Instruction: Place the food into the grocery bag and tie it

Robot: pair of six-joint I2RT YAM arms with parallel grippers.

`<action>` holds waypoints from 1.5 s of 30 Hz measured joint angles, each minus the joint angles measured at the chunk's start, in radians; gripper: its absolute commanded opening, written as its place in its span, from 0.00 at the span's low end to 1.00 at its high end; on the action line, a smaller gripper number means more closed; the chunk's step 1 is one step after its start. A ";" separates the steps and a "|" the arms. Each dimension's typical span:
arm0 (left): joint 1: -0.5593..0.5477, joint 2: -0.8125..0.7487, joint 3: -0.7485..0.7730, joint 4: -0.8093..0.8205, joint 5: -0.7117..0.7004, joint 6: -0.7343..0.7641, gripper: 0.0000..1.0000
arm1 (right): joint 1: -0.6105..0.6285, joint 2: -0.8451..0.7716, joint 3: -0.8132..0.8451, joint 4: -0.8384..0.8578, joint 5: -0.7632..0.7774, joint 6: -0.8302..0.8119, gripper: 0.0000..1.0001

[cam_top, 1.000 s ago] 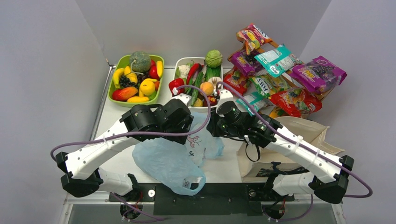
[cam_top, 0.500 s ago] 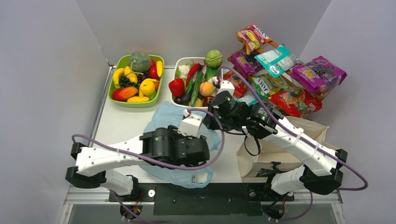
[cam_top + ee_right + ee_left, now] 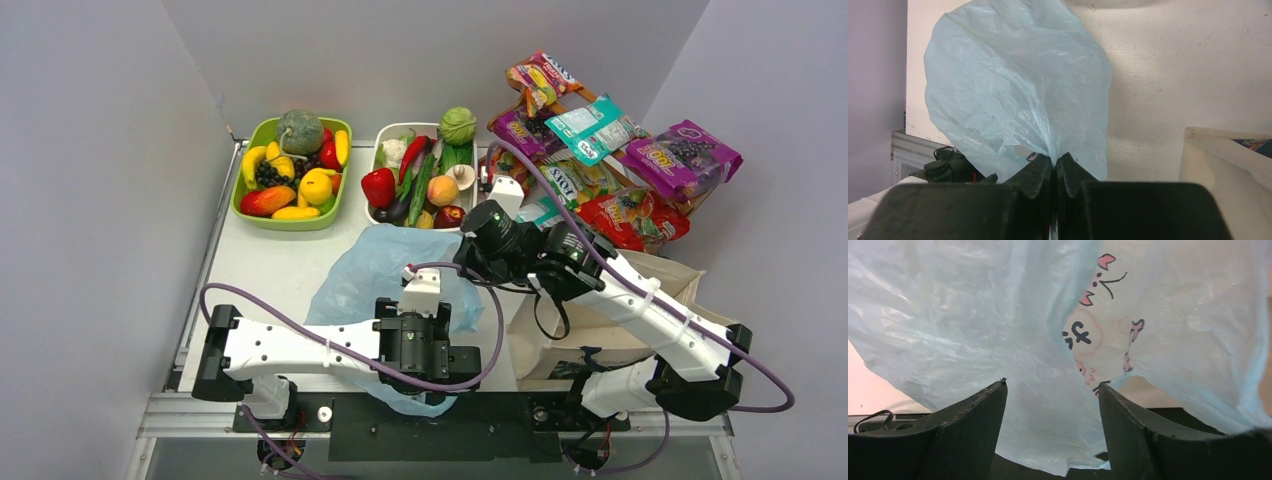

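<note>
The light-blue grocery bag point(image 3: 362, 272) lies crumpled on the table between the arms. My right gripper point(image 3: 470, 266) is shut on a gathered fold of the bag point(image 3: 1013, 90) at its right edge, fingertips pressed together point(image 3: 1054, 157). My left gripper point(image 3: 432, 368) is open near the front edge, over the bag's near end. The bag's printed side point(image 3: 998, 315) fills its view and a flap hangs between the spread fingers point(image 3: 1050, 385), not pinched. The food is outside the bag: toy fruit in a green tray point(image 3: 292, 172), toy vegetables in a white tray point(image 3: 420, 182), snack packets point(image 3: 600, 160).
A beige canvas tote point(image 3: 625, 300) with dark straps lies under the right arm, at the right of the bag. The trays stand at the back, the packets are piled at the back right. Grey walls close in left, back and right.
My left arm has swung from the bag's far side back to the near edge. My right gripper has risen a little with the bag fold, and the bag has spread out.
</note>
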 measured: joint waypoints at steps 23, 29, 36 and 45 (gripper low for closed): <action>0.039 0.132 -0.117 0.001 -0.074 -0.230 0.58 | -0.015 -0.070 -0.086 0.005 0.011 0.009 0.00; 0.052 0.076 -0.261 0.004 -0.061 -0.236 0.13 | -0.050 -0.099 -0.110 0.007 0.002 0.003 0.00; 0.067 -0.118 -0.277 0.003 -0.056 -0.152 0.00 | -0.071 -0.099 -0.121 0.048 -0.056 -0.085 0.00; 0.150 -0.438 -0.238 -0.003 -0.003 0.024 0.00 | -0.064 0.029 -0.193 0.153 -0.133 -0.229 0.00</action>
